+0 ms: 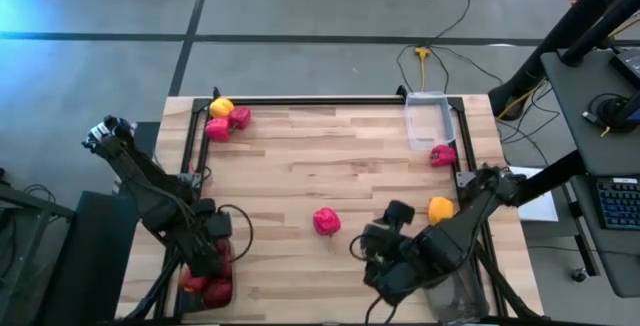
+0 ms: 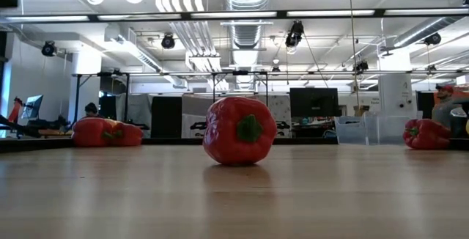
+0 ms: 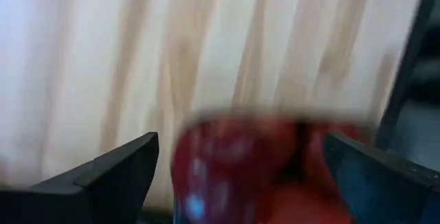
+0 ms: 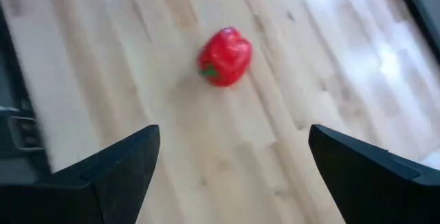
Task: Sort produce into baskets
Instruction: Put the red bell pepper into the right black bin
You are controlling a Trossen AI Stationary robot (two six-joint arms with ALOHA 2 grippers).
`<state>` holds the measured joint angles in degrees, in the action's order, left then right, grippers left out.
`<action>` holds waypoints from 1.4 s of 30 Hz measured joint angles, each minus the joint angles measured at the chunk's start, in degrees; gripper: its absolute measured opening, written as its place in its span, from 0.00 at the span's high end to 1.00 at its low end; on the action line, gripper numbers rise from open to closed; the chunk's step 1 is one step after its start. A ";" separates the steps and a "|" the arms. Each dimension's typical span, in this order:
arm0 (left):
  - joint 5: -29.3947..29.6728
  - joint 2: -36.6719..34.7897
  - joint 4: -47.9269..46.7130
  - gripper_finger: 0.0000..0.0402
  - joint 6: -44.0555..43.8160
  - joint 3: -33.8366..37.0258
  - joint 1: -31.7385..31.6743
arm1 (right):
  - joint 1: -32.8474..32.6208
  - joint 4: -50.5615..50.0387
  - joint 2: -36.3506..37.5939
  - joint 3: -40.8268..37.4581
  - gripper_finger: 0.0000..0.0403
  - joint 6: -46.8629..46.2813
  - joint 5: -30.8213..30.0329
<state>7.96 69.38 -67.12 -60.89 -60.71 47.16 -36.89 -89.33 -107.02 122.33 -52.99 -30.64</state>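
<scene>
Produce is scattered on the table: one red pepper lies alone at the near centre, a yellow fruit and two red pieces sit at the far left, a red piece lies just beside the clear basket at far right, and an orange fruit rests near the right arm. Right hand hangs wide open, empty, short of the central pepper. Left hand is spread open, empty, over red produce in the near-left dark basket.

Recommended procedure: centre the right fingers either side of the pepper's widest part, descend, then close gently, since the lumpy skin may roll.

No legible brands, labels or writing.
</scene>
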 joint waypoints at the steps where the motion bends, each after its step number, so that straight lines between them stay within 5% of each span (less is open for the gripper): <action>1: 3.48 0.27 -0.03 0.03 0.00 -2.25 -0.93 | 0.37 1.34 2.32 -3.47 0.09 1.67 -0.53; 6: 21.95 3.16 2.02 0.03 -0.57 -12.65 -7.95 | 4.04 7.39 13.56 -20.31 0.09 10.18 -1.08; 11: 34.91 6.70 11.84 0.03 1.64 -19.45 -14.61 | 6.19 26.48 23.66 -38.31 0.09 11.01 -5.65; 17: 30.50 13.32 26.98 0.05 10.19 -17.97 -18.64 | 5.28 50.34 29.92 -55.39 0.09 7.49 -1.77; 26: 26.83 26.67 35.25 0.05 17.97 -17.27 -23.32 | 2.51 52.51 31.91 -66.04 0.09 -8.13 2.89; 32: 16.48 29.73 34.22 0.06 30.82 -17.33 -23.80 | 1.61 56.46 32.03 -66.18 0.09 -1.80 5.82; 37: 17.05 28.00 30.62 0.11 36.65 -16.50 -23.00 | 5.37 56.19 29.22 -62.90 0.09 -9.15 6.63; 42: 18.82 23.47 30.19 0.16 40.75 -8.94 -19.34 | 12.77 54.39 19.69 -53.64 0.09 -10.59 14.58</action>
<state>26.79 92.85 -36.93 -20.14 -69.65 27.82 -24.13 -34.95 -87.32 68.69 -63.58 -16.06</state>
